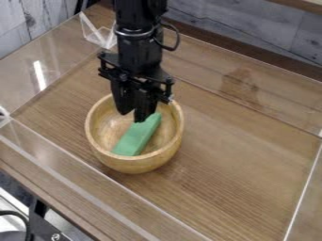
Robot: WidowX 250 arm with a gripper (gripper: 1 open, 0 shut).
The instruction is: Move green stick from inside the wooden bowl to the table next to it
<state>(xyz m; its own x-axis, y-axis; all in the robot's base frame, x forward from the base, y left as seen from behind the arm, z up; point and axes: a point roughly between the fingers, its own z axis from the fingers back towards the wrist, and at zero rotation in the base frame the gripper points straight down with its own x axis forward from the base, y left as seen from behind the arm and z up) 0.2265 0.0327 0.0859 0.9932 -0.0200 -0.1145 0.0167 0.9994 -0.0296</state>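
Green stick (pixel 137 136): lying inside the wooden bowl (pixel 94 133), on the inner bottom, and not out on the table (pixel 239 141). Largest of all, that table, spreading brown and wood-grained across most of the view, with lighter and darker bands running through it. Edged at the lower left by a clear wall (pixel 51 153), see-through enough to be easily missed (a shiny strip, mostly). Next in size, the dark robot arm (pixel 139 11), reaching down from the top of the view, left of the middle. At its lower end, the black gripper (pixel 136 102), hanging over the far part of the bowl and hiding a stretch of the far rim. Hard to read at the fingers: cannot tell whether spread or pressed together, dark parts overlapping as they do. Then the bowl, round, light tan and thick-rimmed, sitting upright on the left part of the tabletop. Down in the lower left corner, dark cables (pixel 18 218), looped and partly cut off by the edge of the view. Smallest, the stick again: bright green, flat, plain, slanting from the lower left of the bowl's inside towards the upper right (a tidy diagonal), with its far end near the gripper. Touching there or just short of it, cannot tell.
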